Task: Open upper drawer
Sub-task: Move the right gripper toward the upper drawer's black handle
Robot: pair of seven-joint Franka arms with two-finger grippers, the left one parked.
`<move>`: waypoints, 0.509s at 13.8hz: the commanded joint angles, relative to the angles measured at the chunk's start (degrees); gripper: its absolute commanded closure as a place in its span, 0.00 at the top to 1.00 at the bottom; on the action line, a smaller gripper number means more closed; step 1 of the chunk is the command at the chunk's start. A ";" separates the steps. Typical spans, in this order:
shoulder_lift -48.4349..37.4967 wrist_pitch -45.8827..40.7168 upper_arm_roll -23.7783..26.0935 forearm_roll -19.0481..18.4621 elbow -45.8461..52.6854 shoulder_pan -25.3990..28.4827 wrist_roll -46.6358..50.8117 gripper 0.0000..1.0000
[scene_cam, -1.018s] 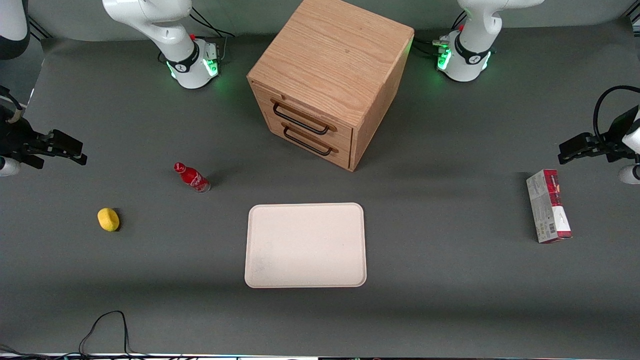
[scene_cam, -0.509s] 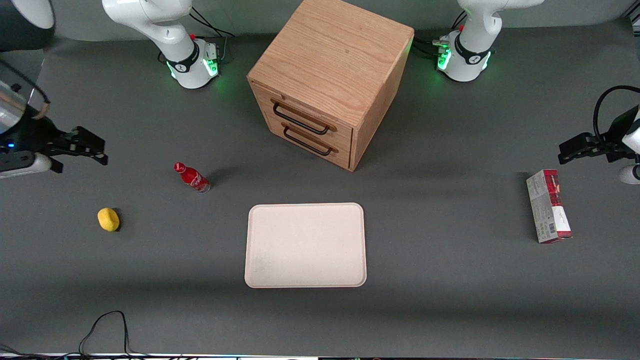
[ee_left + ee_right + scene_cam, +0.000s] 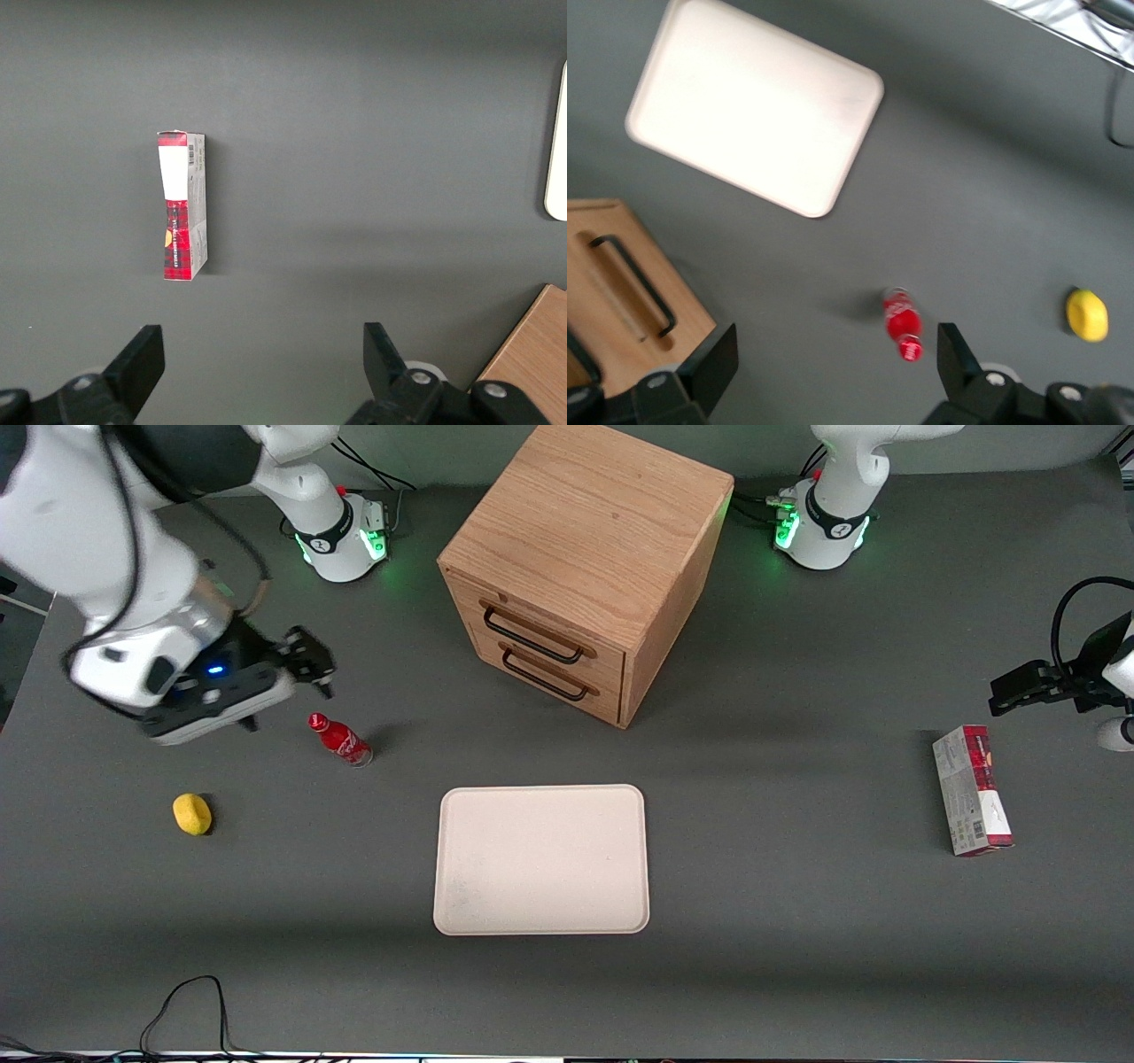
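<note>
Gripper (image 3: 306,662) nearer upper drawer (image 3: 532,636), well apart

Upper drawer (image 3: 532,633): light oak front, topmost of two matching fronts in the boxy wooden cabinet (image 3: 602,531). Shut, front flush with the cabinet face. Thin black wire handle (image 3: 529,638) runs lengthwise across it, bowed outward, both ends fixed at the front. Cabinet stands upright on the grey surface (image 3: 797,921), turned at an angle so the drawer fronts face toward the working arm's end. Gripper (image 3: 310,664) hovers above the surface, well apart from the handle, fingers spread.
</note>
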 commanded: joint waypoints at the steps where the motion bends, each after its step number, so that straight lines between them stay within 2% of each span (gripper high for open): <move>1: 1.58 -1.20 -0.35 0.56 2.02 5.38 -1.94 1.00; 7: 4.13 -1.12 -0.35 0.47 1.76 15.76 -5.71 1.00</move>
